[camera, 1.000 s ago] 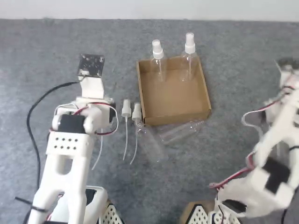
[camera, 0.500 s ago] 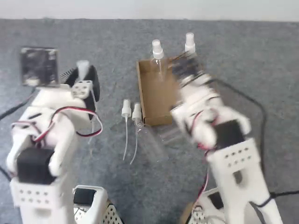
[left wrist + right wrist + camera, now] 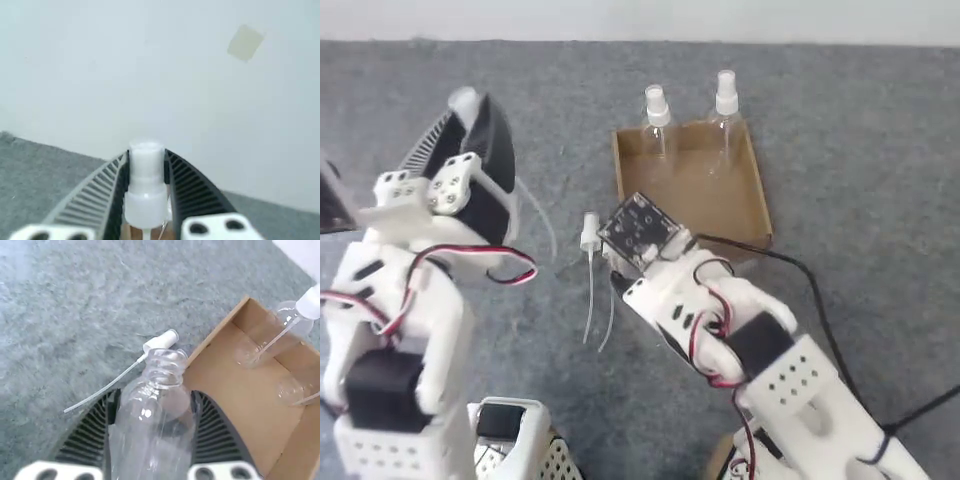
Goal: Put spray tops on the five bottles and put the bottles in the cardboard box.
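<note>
Your left arm [image 3: 400, 300] stands reared up on its own side, wrist cocked back, so its pincer [image 3: 470, 120] points up and away from you. Its jaws are clamped on a spray top [image 3: 146, 175]. Your right arm [image 3: 770, 370] stretches low and forward toward the middle. Its pincer [image 3: 152, 400] is angled down, with both jaws pressed against the sides of a bottle [image 3: 150, 435].
</note>
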{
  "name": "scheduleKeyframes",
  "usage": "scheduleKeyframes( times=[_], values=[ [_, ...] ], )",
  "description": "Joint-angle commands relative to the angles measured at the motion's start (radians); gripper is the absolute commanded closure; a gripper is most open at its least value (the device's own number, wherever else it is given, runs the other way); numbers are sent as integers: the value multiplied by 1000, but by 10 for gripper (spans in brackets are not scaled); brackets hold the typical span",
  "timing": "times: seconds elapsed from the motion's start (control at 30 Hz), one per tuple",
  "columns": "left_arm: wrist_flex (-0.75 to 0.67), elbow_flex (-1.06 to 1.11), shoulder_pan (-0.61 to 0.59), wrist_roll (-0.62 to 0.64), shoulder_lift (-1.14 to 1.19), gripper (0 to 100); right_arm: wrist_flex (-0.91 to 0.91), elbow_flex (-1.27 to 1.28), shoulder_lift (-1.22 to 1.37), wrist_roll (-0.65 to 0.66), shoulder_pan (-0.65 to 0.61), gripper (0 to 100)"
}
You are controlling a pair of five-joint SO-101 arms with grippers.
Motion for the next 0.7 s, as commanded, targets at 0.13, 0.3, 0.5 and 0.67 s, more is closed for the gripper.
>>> scheduleKeyframes(
  times=[0.13,0.3,0.5,0.67],
  values=[
    [-250,156,9,123,-5,977,-203,166,-222,-5,-65,992],
    [-270,180,11,169,-5,977,-269,242,-268,-11,-73,992],
    [-267,206,86,173,-5,977,-272,244,-269,-11,-73,992],
    [-270,268,107,170,-3,977,-266,245,-272,-11,-71,992]
  ],
)
